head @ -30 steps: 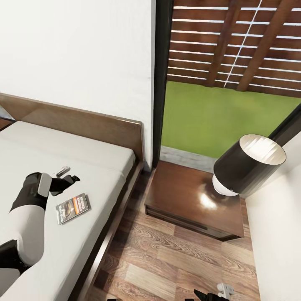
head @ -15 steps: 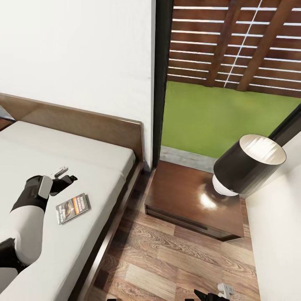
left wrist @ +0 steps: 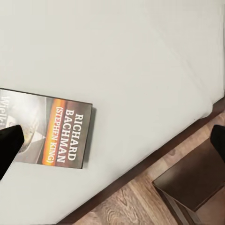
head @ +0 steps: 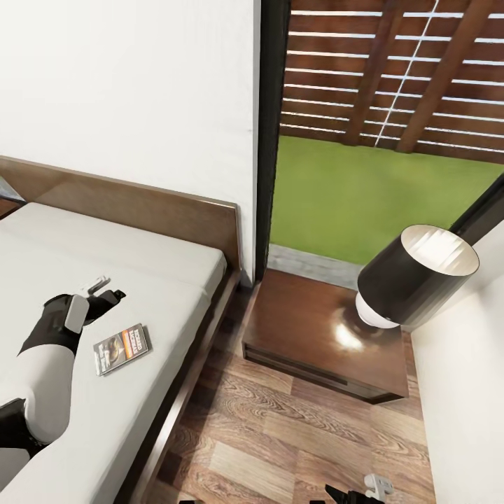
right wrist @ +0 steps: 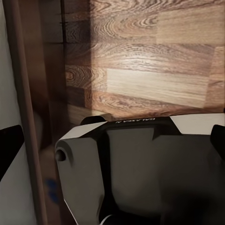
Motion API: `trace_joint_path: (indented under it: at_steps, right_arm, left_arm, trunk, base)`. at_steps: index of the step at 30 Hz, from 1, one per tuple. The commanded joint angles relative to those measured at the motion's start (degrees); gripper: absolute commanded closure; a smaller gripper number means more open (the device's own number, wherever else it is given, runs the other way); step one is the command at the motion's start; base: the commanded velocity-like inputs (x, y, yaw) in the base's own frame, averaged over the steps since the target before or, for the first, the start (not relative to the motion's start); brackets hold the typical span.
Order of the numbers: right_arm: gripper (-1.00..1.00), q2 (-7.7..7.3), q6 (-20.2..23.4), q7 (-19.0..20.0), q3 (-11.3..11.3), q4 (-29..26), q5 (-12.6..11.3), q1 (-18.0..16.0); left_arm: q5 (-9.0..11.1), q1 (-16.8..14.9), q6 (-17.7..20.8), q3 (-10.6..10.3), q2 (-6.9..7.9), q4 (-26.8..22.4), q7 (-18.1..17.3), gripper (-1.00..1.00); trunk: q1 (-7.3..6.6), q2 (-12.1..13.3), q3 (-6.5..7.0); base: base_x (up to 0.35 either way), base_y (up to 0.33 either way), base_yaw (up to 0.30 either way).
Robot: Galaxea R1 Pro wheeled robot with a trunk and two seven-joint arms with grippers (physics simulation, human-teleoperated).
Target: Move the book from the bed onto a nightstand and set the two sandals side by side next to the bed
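While the Richard Bachman paperback lies flat on the mattress near the bed's edge, just beside my left gripper, jaws spread wide and empty, I'd lower squarely over its spine before closing, right gripper's jaws untellable

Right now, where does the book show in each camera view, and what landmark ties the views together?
Head view: the book lies flat on the mattress, beside the left gripper.
Left wrist view: the book sits at the picture's left edge.
Right wrist view: not in it.
Shared landmark: the nightstand.
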Motion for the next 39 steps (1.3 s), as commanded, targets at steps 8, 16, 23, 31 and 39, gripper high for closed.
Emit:
trace_joint_path:
  at_steps: [8,16,23,31,39]
  right_arm:
    - [-1.00,0.00,-0.1,0.2,0.1,0.1,-0.1,-0.1]
    - [-1.00,-0.02,-0.1,0.2,0.1,0.1,-0.1,0.0]
    - [-1.00,-0.03,-0.1,0.2,0.1,0.1,-0.1,-0.1]
    - [-1.00,0.01,-0.1,0.2,0.1,0.1,-0.1,-0.1]
    - [-1.00,0.00,-0.1,0.2,0.1,0.1,-0.1,-0.1]
  left_arm:
    - [0.6,0.0,-3.4,-4.1,-0.16,-0.1,0.4,-1.00]
    - [0.6,0.0,-6.9,-5.2,-0.20,0.0,0.4,-1.00]
    - [0.6,0.0,-7.1,-5.1,-0.07,0.0,0.4,-1.00]
    - [0.6,0.0,-7.1,-5.2,-0.06,0.0,0.4,-1.00]
    - [0.6,0.1,-7.1,-5.1,0.11,-0.1,0.4,-1.00]
  trunk:
    - [0.03,-0.1,-0.08]
    - [1.12,-2.1,-0.97]
    - [2.66,-4.9,-2.23]
    - [4.42,-8.1,-3.67]
    - [6.18,-11.3,-5.10]
  base:
    - [0.000,0.000,0.000]
    - [0.000,0.000,0.000]
    - [0.000,0.000,0.000]
    - [0.000,0.000,0.000]
    - [0.000,0.000,0.000]
